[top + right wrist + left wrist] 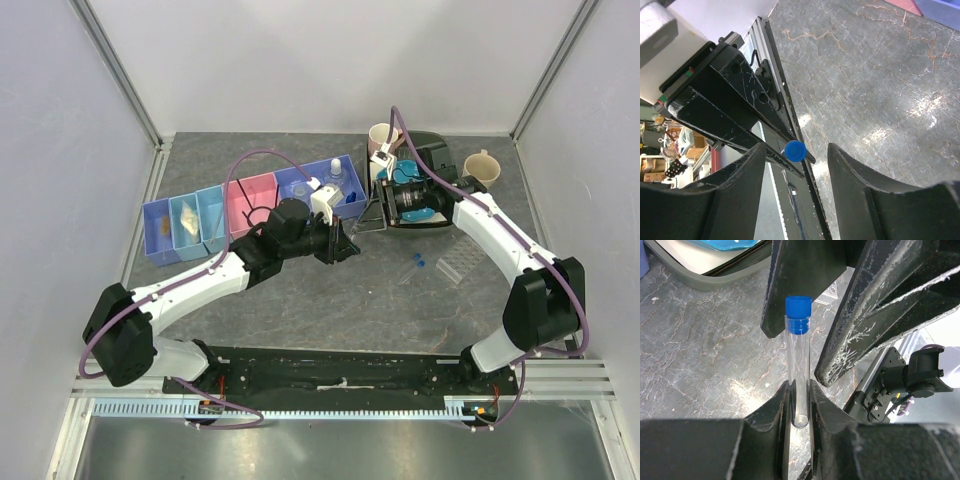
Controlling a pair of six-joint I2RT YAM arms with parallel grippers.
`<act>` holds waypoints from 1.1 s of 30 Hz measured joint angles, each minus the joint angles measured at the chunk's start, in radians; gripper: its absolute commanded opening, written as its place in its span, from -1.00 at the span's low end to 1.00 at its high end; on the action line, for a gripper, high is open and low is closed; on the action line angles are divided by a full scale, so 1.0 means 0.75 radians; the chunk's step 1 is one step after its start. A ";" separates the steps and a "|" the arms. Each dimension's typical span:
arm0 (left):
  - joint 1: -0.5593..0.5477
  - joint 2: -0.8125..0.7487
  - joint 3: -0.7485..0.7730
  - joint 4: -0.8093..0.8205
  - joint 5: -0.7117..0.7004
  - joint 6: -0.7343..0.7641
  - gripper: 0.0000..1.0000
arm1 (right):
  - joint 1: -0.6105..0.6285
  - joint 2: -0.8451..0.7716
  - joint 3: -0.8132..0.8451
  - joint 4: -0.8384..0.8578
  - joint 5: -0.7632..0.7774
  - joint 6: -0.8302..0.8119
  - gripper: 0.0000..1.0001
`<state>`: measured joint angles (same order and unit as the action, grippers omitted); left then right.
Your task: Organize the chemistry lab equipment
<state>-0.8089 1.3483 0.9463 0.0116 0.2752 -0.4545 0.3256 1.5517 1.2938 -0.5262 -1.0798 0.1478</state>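
Grey stone tabletop [705, 350], just beside the tray [700, 279]: the left pincer [799, 402] is pinching the clear bottom end of a blue-capped tube [799, 365], holding it with its long axis pointing cap-first into the right pincer [795, 162]. That one's sitting spread around the cap [795, 150], not touching yet, so it's the nearest taker.

One beige mug [381, 133] stands at the table's [330, 300] far edge, just left of a dark tray [436, 142]; a second mug [484, 166] stands right of it. The tray holds a blue plate [730, 243] (mostly hidden). Toward the far left corner, blue bins [160, 232] stand in a row, one pink bin [252, 198] among them.
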 measured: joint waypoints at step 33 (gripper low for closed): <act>0.004 -0.182 -0.122 0.033 -0.096 0.035 0.99 | -0.021 0.069 0.094 0.010 0.028 -0.025 -0.69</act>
<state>-0.8062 1.2118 0.8547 0.0364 0.2031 -0.4282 0.3099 1.6035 1.3640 -0.5190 -1.0584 0.1287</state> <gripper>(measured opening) 0.991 0.224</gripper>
